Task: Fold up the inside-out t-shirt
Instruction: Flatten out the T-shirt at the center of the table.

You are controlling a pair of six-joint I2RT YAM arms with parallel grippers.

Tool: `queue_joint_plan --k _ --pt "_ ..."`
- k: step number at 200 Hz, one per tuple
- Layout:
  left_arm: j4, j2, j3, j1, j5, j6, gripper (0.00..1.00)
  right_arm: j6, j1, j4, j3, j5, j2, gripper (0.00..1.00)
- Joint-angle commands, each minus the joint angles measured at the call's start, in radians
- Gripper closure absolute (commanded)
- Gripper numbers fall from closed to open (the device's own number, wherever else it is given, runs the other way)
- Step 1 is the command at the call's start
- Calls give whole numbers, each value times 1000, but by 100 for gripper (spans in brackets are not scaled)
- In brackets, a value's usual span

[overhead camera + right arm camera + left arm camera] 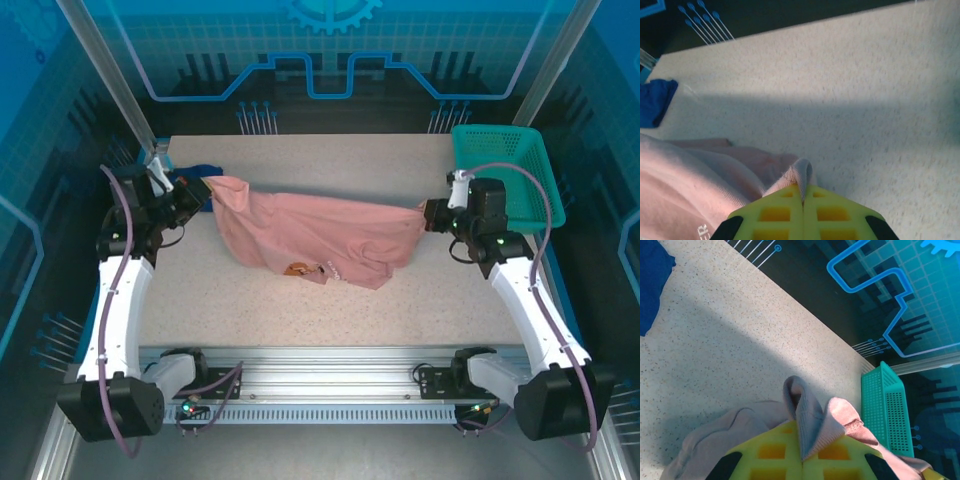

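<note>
Pink inside-out t-shirt (310, 235) sits at the centre of the table (300, 315), drawn out in a band between the two grippers. Its upper edge runs taut from 10 o'clock to 3 o'clock, and its lower part sags toward 6 o'clock.

The left gripper (213, 190) holds the garment's 10 o'clock corner. The left wrist view shows the left gripper (802, 460) with its yellow fingers pressed together on a folded ridge of the t-shirt (810, 410).

The right gripper (428, 213) holds the 3 o'clock corner. The right wrist view shows the right gripper (803, 200) closed on a small tuck of the hem, with the t-shirt (690, 185) spreading away toward 8 o'clock.

A small orange-red mark (296, 268) lies on the low edge at 6 o'clock. Pale lettering sits beside it and is too small to read. A fragment of print at the bottom edge of the right wrist view is cut off.

How much of the sagging fabric rests on the table cannot be determined. The fabric inside each grip is hidden by the fingers.

A dark blue cloth (192, 178) lies at the table's 10 o'clock corner, just behind the left gripper, and it appears in the left wrist view (652, 285) and the right wrist view (655, 100). A teal basket (497, 128) stands at 2 o'clock and is partly covered by the right arm. Its mesh wall (887, 410) shows in the left wrist view.
</note>
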Motion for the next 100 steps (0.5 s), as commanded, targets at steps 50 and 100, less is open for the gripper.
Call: queue_joint_plan --k 50,100 --pt "-60 71 -19 11 88 69 100 40 -11 -10 -152 1 122 91" --pt "-50 69 -42 11 97 72 100 28 -8 36 283 -40 589 92"
